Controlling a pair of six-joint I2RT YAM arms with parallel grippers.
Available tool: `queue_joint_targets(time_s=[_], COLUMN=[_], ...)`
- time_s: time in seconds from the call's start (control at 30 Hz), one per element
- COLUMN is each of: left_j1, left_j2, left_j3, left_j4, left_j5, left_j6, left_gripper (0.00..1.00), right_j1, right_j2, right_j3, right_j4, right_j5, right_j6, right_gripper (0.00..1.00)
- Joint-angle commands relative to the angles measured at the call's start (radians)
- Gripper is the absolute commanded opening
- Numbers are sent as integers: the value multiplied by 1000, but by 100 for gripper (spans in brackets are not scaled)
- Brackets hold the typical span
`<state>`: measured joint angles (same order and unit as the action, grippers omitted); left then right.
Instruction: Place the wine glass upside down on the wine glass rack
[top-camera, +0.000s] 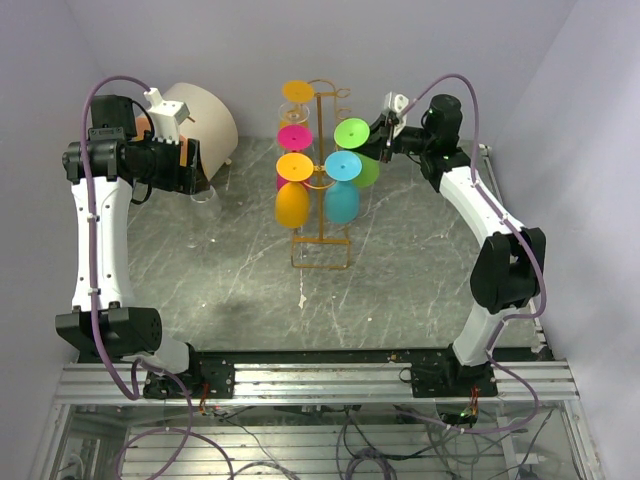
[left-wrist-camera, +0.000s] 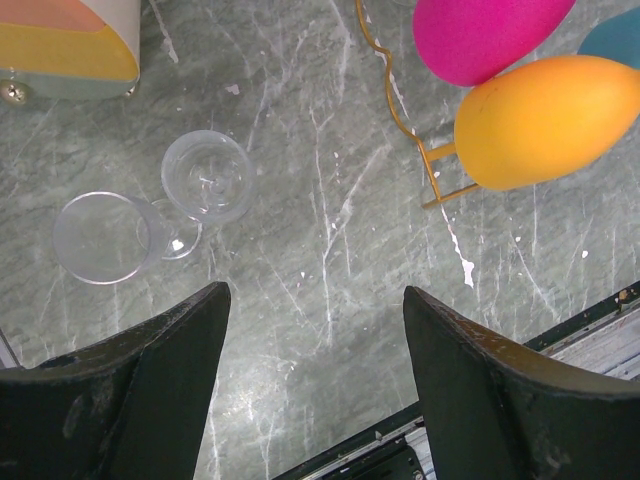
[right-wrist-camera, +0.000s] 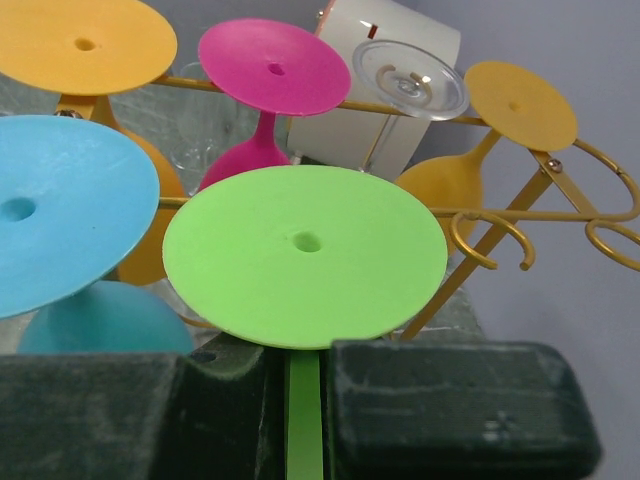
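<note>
The right end effector (right-wrist-camera: 300, 372) is gripping the green glass (right-wrist-camera: 305, 255) by its stem, just under the foot. The fingers are closed on the stem with almost no gap. The glass is already upside down: the foot is facing up and the bowl is hanging below it, so its long axis is standing about upright. The glass is at the right side of the rack (top-camera: 321, 240), just beside the blue glass (top-camera: 341, 203), high above the table (top-camera: 200, 270).

I cannot tell whether the stem is already sitting in a loop, because the green foot is covering that part of the wire. In the right wrist view a free loop (right-wrist-camera: 455, 235) is showing near the green foot, to its right. I judge that the coming move is depending on this relation: the stem must go sideways through the loop's opening, with the foot above the wire.

The right arm is reaching forward from its base and bending inward toward the rack, with its wrist about level. It is clearly the nearer arm.

The left end effector (left-wrist-camera: 312, 296) is wide open and holding nothing. It is hovering left of the rack, well apart from it, above a clear glass (left-wrist-camera: 208, 176) on the table.
</note>
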<state>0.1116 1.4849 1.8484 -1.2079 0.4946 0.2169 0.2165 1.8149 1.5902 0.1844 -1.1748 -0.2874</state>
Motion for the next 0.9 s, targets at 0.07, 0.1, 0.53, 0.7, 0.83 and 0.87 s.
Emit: queue_joint_targets(time_s=[0.07,0.1,0.53,0.7,0.83,0.87], left_j1=[9,9,9,9,7,7], left_j2=[-3,-2,-3,3,12,15], left_j3=[0,-1,-11,-13,-9,-6], left_j4=[8,8,5,6,2,0], left_j5=[28,29,29,31,38,40], left_j6=[-5,-6,-2,-1,4,6], left_gripper=[80,80,80,80,80,80], right_j1=[17,19,48,46,38,35], right_j2=[4,6,9,-48,-77,-85], right_j3=[47,49,40,-52,-85,-93], right_j4=[-119,-136,-146,-75,-64,-63], right_j5=[11,17,115,150,185,195], right_j6=[-110,-120,-132,-137,-138,-140], right_gripper=[0,0,28,98,100,100])
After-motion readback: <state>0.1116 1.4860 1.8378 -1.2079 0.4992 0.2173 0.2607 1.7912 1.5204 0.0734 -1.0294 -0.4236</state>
